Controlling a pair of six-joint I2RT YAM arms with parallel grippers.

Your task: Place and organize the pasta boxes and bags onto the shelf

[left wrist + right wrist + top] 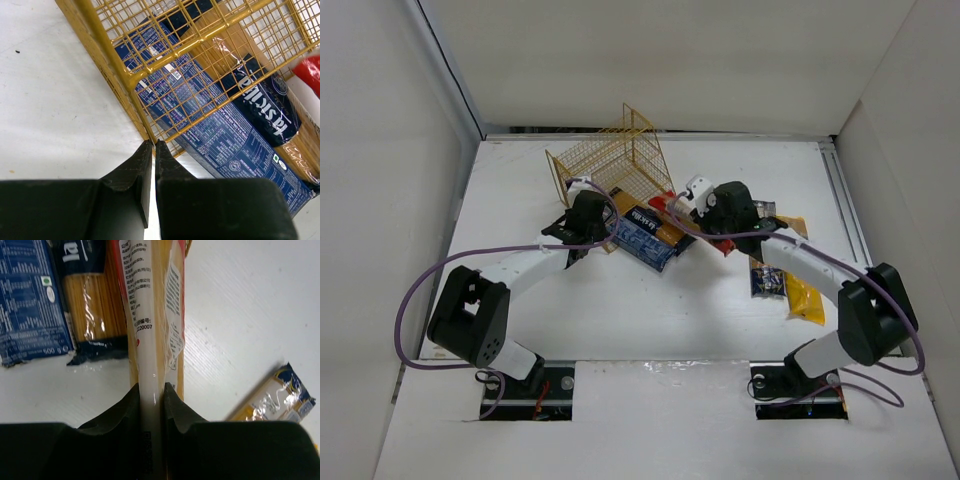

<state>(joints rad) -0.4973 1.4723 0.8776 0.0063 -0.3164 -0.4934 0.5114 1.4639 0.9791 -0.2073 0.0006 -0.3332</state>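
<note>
Now | left end effector (154,146) reaches forward, pinches shelf (128,82) corner | right end effector (151,390) grips yellow bag (150,315)

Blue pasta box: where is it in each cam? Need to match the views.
Top external: blue box centre, on the near side of the wire shelf.
Left wrist: centre to lower right, partly seen through the shelf grid.
Right wrist: upper left corner, left of the yellow bag in the right claw.
Shared landmark: the dark-ended spaghetti bag lying alongside the box.

a lab cell: white panels (380,200) wall in a white table (650,320).
</note>
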